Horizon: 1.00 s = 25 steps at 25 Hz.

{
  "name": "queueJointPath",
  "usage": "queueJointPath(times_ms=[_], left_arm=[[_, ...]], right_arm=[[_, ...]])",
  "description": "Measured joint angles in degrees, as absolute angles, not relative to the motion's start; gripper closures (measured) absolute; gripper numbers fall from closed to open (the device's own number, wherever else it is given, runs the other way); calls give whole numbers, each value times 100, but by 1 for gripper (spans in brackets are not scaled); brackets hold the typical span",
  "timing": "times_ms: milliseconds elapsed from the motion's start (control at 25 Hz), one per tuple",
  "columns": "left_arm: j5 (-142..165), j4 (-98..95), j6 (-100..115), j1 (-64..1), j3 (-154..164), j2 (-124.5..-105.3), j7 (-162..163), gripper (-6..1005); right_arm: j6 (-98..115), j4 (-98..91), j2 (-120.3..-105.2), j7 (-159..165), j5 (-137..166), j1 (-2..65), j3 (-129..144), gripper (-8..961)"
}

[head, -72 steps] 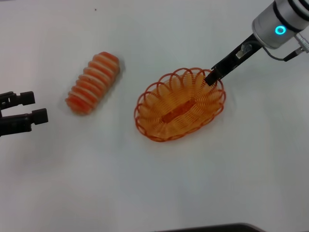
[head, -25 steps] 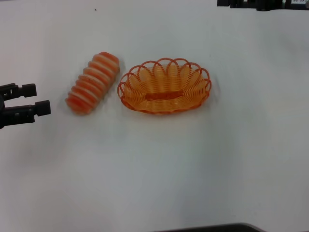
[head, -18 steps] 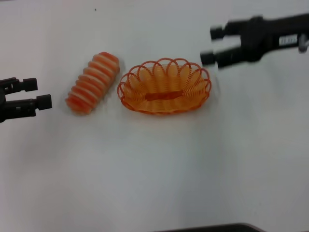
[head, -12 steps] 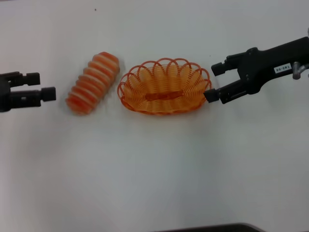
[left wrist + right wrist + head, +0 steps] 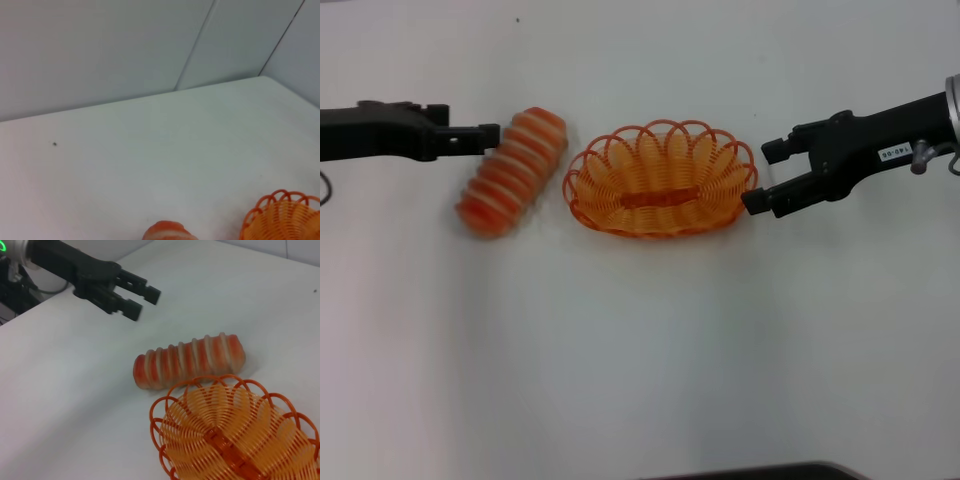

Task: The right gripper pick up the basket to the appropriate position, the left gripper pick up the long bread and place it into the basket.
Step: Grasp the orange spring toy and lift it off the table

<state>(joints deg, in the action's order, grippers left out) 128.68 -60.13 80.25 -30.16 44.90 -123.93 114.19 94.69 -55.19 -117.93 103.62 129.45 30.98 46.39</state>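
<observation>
Reaching in, the left hand (image 5: 490, 132) sits spread just beside the long bread (image 5: 513, 170) — ready to grab it. The right hand (image 5: 765, 176), spread too, waits beside the basket (image 5: 662, 180) on the counter (image 5: 640, 340).

L gripper (image 5: 492, 130) fingers apart, arm reaching in; R gripper (image 5: 763, 176) likewise spread.

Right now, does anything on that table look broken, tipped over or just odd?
Nothing stands out. The basket sits upright and empty, the long bread lies whole beside it, and the left gripper and right gripper hold nothing.
</observation>
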Motion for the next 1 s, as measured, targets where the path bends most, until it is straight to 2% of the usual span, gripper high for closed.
queueJointPath(times_ms=[440, 1000], left_arm=[[12710, -5313, 6320, -3038, 5815, -12413, 11391, 131], [12708, -5010, 5692, -3088, 6523, -12416, 11398, 131]], right_arm=[[9351, -5431, -11796, 10362, 12947, 3099, 4610, -2], [9331, -5358, -11805, 10418, 12914, 3206, 4603, -2]])
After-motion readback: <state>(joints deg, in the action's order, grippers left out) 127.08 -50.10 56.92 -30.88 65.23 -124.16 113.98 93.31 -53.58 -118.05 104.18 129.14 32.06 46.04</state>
